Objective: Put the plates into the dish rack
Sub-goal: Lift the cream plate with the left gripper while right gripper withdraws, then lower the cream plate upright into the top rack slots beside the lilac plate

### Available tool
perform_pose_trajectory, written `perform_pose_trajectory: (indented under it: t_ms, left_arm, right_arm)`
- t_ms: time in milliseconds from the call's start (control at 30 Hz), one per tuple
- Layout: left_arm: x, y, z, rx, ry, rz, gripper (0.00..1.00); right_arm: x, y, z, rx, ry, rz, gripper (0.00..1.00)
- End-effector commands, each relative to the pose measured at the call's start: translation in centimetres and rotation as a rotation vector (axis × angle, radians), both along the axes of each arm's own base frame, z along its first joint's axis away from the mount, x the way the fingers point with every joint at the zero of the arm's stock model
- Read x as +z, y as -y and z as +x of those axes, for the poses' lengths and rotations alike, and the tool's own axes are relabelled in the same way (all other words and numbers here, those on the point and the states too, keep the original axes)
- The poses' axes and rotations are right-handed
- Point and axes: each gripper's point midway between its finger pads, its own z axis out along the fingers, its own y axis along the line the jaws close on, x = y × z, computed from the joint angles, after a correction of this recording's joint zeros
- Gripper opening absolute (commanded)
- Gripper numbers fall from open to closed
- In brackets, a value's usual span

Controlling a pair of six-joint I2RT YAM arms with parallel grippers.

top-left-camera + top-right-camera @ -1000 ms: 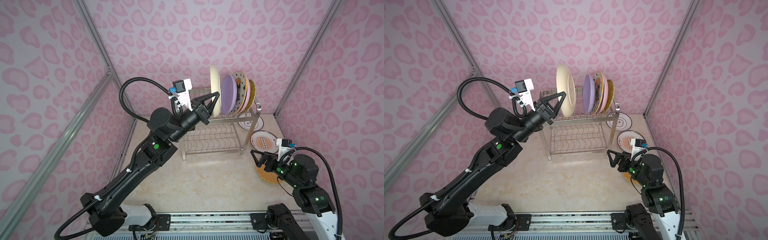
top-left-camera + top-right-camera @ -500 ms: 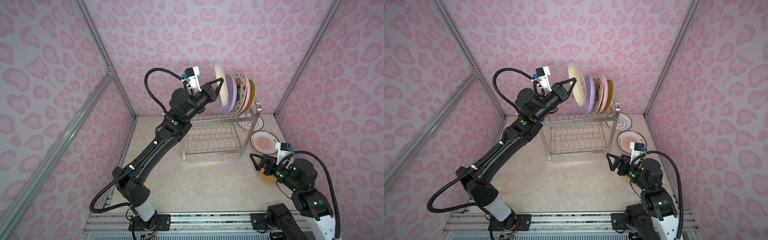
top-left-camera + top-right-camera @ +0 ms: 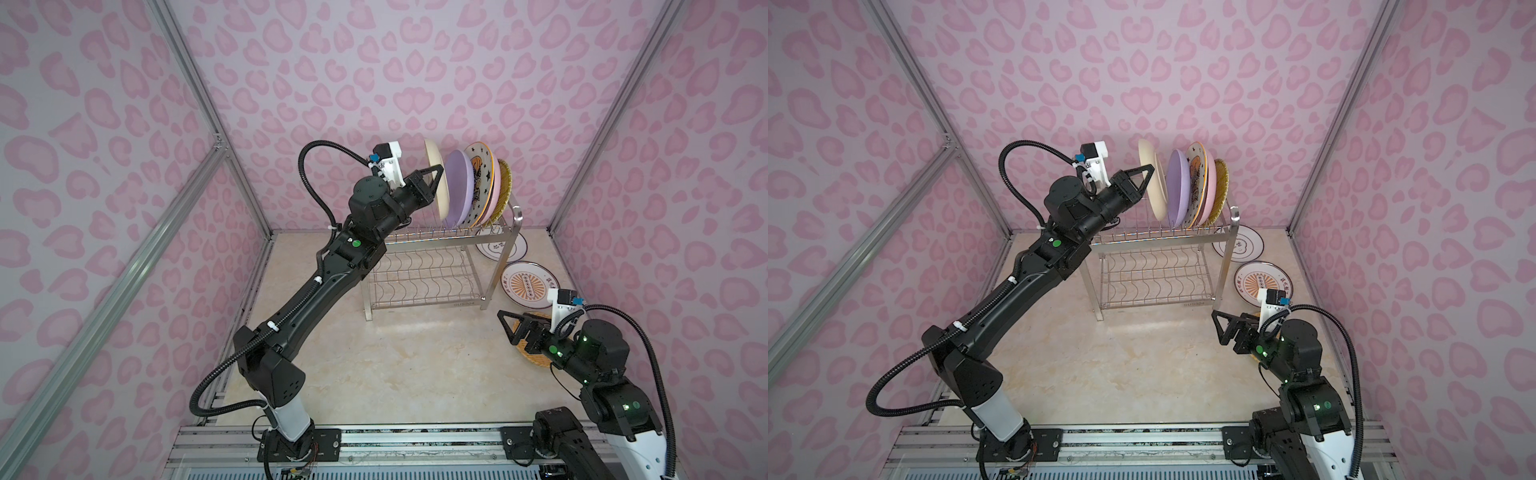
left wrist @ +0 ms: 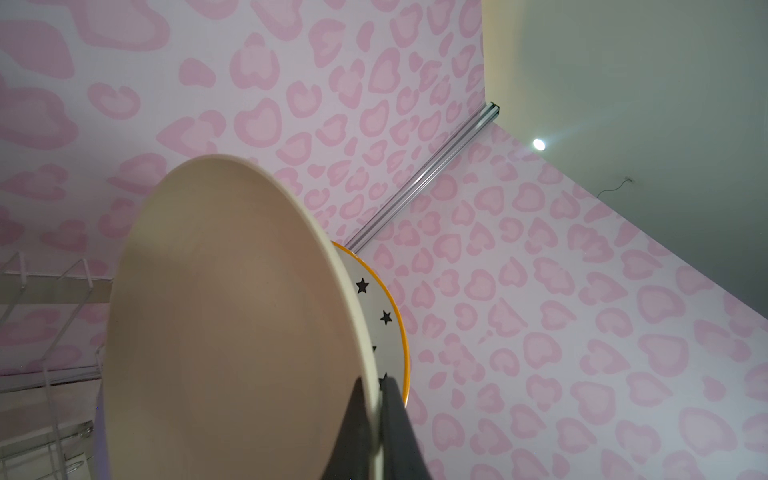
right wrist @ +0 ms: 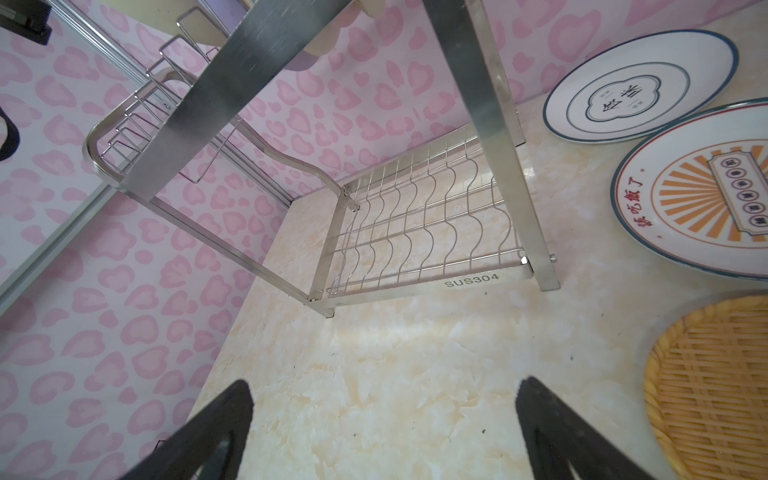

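Grips cream plate (image 3: 1156, 199) by its edge with shut left pincer (image 3: 1150, 176), tilted, raised over dish rack (image 3: 1183, 239) top tier, just beside lilac plate (image 3: 1177, 187). Shows star plate (image 3: 1197, 166), pink plate (image 3: 1211, 195) and wicker plate (image 3: 1222, 183) leaning in a row behind lilac one, all in top tier. Shows white printed plate (image 3: 1246, 245) and sunburst plate (image 3: 1262, 282) flat on counter (image 3: 1142, 374), right of rack. Holds right pincer (image 3: 1219, 328) wide open, well above counter, near sunburst plate.
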Motion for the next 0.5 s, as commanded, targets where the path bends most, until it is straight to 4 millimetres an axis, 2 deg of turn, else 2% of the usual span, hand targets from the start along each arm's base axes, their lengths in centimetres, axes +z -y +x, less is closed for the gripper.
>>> perform_pose_trajectory:
  t_ms: [0,467]
  left_arm:
    - [0.1,0.0,0.3,0.014,0.027,0.008,0.04]
    - [-3.2,1.3,1.2,0.031,-0.007,0.134,0.04]
  right_arm:
    - [0.1,-0.1,0.0,0.005,0.005,0.014,0.99]
    - [-0.7,-0.3,0.1,0.006,-0.014,0.033,0.99]
